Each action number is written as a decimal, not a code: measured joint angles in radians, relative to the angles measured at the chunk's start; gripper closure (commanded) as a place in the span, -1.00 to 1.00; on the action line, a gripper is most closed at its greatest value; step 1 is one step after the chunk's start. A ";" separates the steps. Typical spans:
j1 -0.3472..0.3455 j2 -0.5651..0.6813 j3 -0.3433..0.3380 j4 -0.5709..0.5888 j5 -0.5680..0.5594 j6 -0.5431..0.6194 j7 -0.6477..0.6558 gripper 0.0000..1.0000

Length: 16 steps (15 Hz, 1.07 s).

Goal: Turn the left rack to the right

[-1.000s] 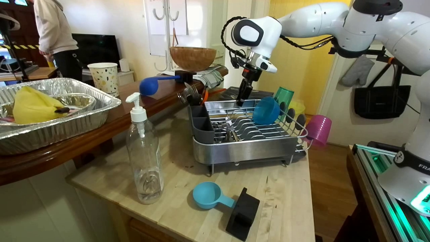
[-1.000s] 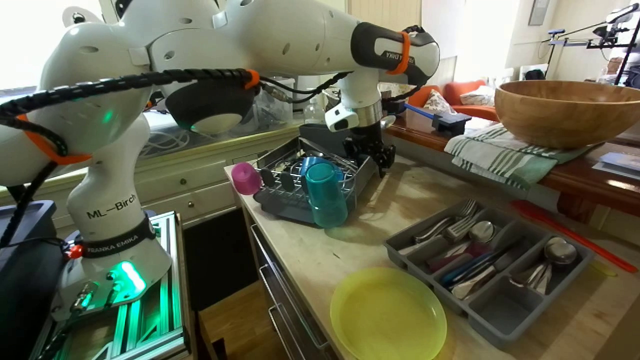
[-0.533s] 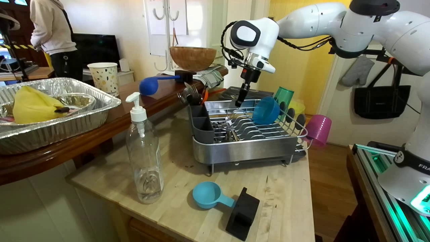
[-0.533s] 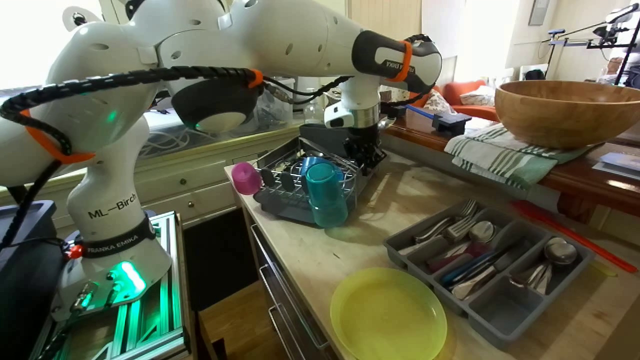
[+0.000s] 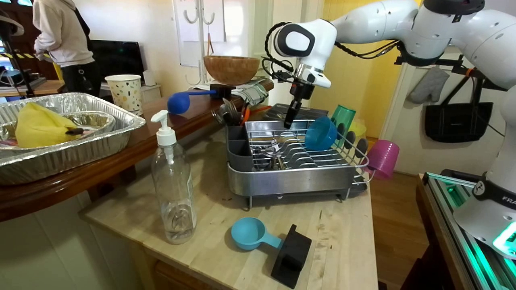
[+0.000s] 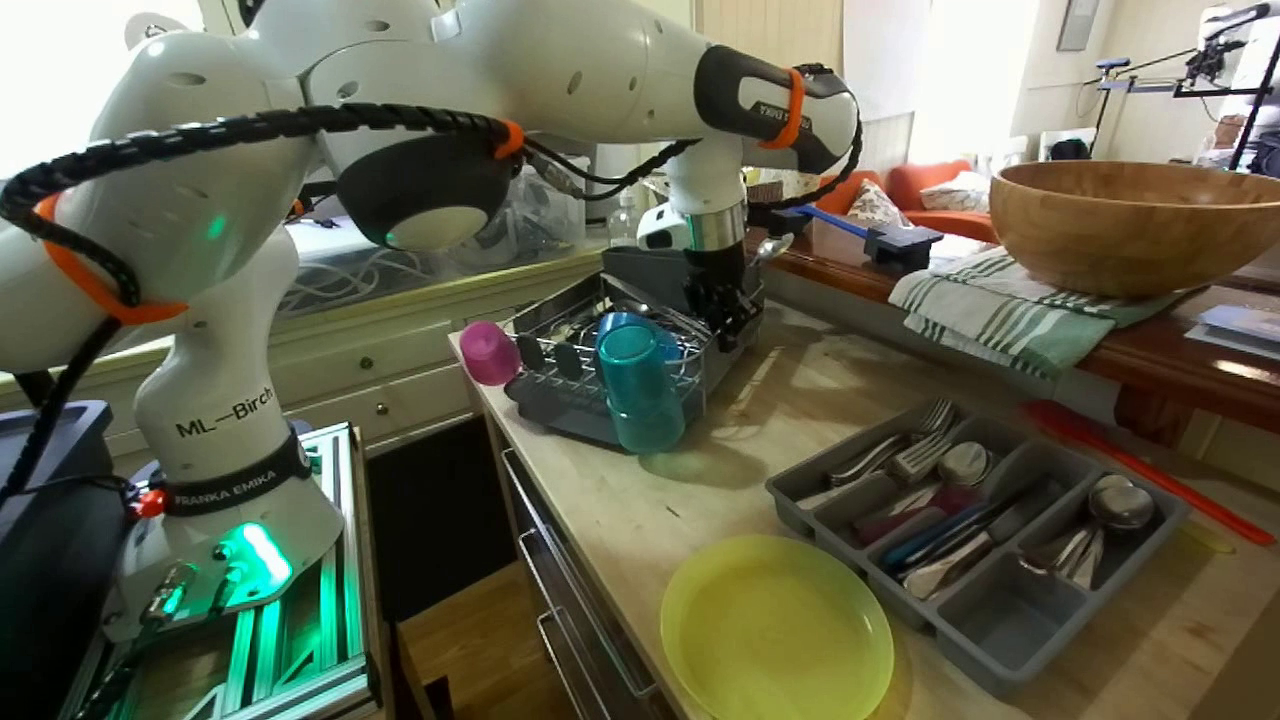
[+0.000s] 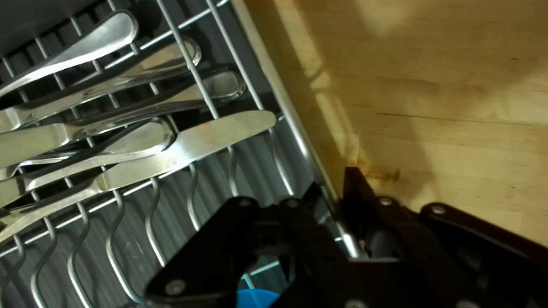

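In an exterior view the rack (image 5: 290,181) stands on the counter (image 5: 342,241), beyond the scoop (image 5: 248,233). My gripper (image 7: 333,187) grasps its thin far rim (image 7: 295,124), presumably for leverage in turning it right, pink cup (image 5: 383,158) and all.

The white arm (image 6: 600,85) has orange straps (image 6: 794,108), black cabling (image 6: 300,121) and a black claw (image 7: 334,188).

The gripper (image 7: 334,190), spread 1 second ago, now stands closed on the edge of the wire dish rack (image 5: 292,181), which sits shifted and slightly turned. In an exterior view its near left corner lies further left and the pink cup (image 5: 383,159) a touch further right; in an exterior view the teal cup (image 6: 645,395) lies further left. The person (image 5: 64,36) stands further left.
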 measured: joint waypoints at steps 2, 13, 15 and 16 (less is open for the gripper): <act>-0.016 0.009 0.009 -0.034 0.000 -0.005 0.058 0.93; -0.161 0.109 0.049 -0.264 0.012 -0.131 0.317 0.93; -0.196 0.133 0.054 -0.303 0.022 -0.160 0.352 0.93; -0.215 0.145 0.056 -0.322 0.028 -0.176 0.367 0.93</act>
